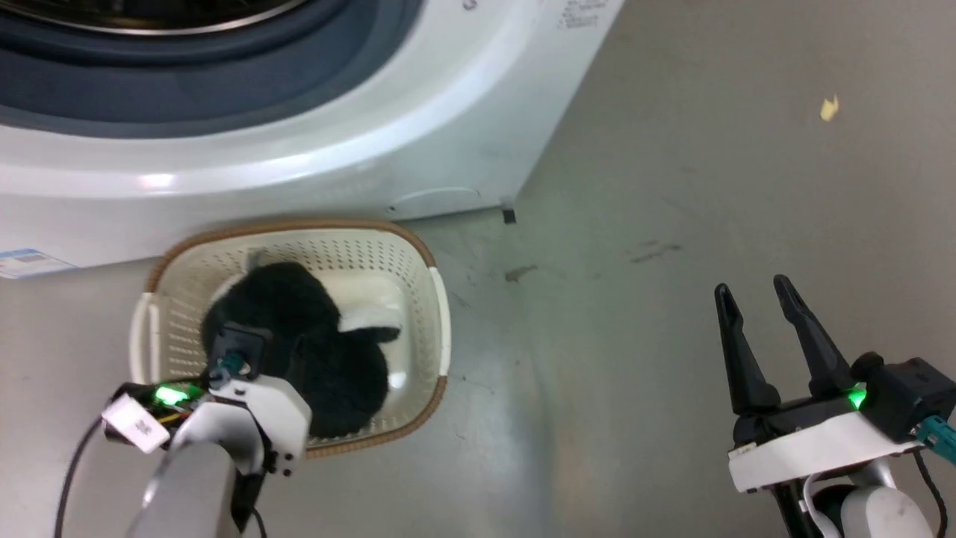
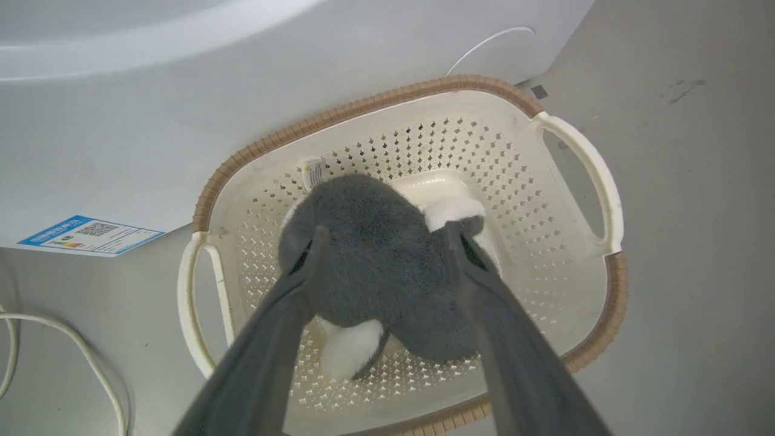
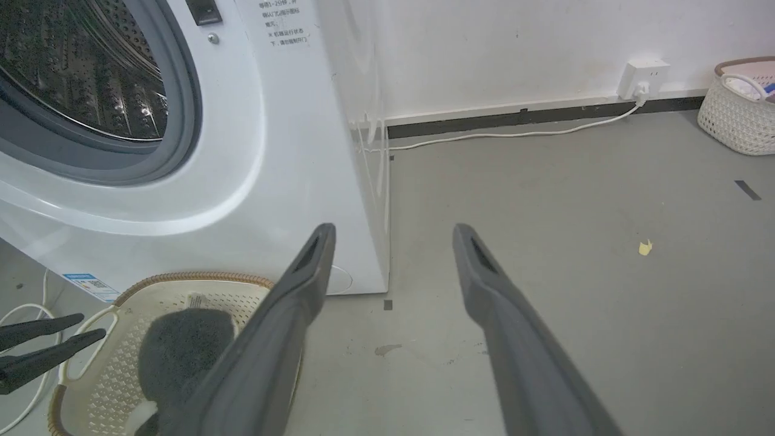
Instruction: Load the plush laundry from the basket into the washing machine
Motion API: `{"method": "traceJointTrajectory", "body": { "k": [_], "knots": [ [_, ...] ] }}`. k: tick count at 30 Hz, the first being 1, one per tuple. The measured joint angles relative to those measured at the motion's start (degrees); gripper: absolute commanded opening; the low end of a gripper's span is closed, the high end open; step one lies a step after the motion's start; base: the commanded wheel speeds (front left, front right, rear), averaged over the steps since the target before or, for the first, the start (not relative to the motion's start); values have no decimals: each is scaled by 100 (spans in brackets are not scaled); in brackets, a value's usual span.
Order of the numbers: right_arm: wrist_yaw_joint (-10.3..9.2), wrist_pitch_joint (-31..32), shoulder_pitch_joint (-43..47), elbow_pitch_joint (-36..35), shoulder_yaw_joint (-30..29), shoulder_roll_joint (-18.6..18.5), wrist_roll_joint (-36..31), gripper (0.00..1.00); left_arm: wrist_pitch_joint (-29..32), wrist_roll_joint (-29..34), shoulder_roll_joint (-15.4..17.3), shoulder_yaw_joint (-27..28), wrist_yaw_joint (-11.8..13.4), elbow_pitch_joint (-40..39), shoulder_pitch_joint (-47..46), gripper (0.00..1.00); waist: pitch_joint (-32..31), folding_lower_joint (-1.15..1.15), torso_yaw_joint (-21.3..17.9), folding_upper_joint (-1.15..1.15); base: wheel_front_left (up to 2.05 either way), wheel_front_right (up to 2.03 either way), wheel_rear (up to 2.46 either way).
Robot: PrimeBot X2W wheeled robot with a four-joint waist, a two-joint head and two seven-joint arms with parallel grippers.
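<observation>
I get soft, even indoor light; the washing machine (image 1: 314,142) throws a small glare off its front, and its edges bow in my wrist views.

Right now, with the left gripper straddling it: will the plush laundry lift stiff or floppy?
Probably floppy: the plush laundry looks fluffy and lobed, so ends beyond the open left gripper may droop. Likely light for its bulk. It lies loose in the basket, so it should come free without snagging.

Black plush laundry (image 1: 299,321), cream basket (image 1: 351,250)
</observation>
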Motion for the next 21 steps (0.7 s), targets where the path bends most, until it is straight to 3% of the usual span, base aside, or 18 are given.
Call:
{"method": "traceJointTrajectory", "body": {
  "k": [21],
  "knots": [
    [0, -252, -117, -53, 104, 0, 498, 100, 1096, -3, 516, -510, -179, 1550, -1499, 100, 1129, 0, -473, 0, 0, 0, 0]
  ]
}}
